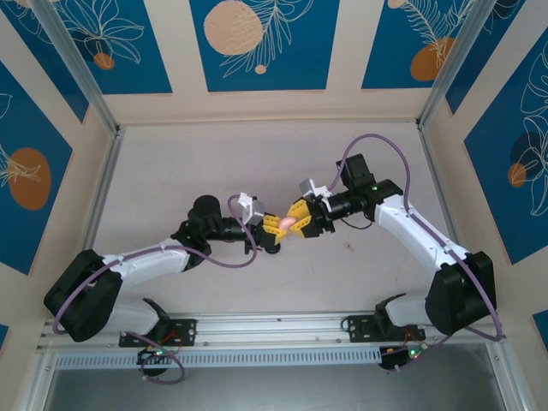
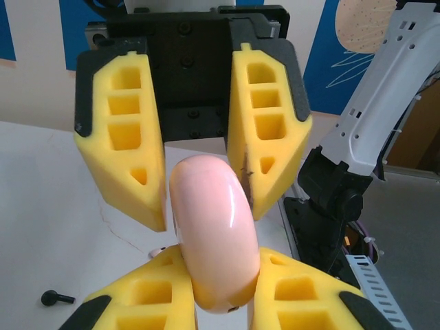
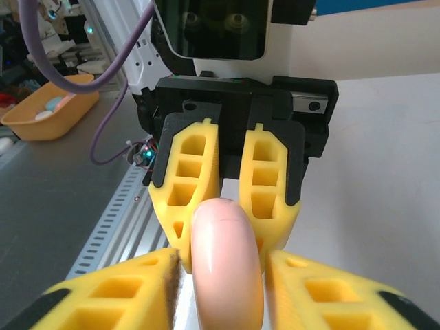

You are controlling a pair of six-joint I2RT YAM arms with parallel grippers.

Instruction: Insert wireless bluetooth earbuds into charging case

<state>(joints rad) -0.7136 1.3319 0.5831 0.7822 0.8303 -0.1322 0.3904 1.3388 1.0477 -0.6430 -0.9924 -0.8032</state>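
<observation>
Left pincer clamps pale-pink disc from 9 o'clock. Right pincer, 3 o'clock, narrowly straddles disc; contact unclear. 1 earbud lies on worktop.

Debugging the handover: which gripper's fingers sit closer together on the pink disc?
The left gripper: its fingers are nearly shut, pinching the pale-pink disc. The right gripper has its fingers wider apart, flanking the disc.

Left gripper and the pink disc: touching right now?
Touching. In the left wrist view the left gripper clamps the pink disc on both sides, no gap.
</observation>
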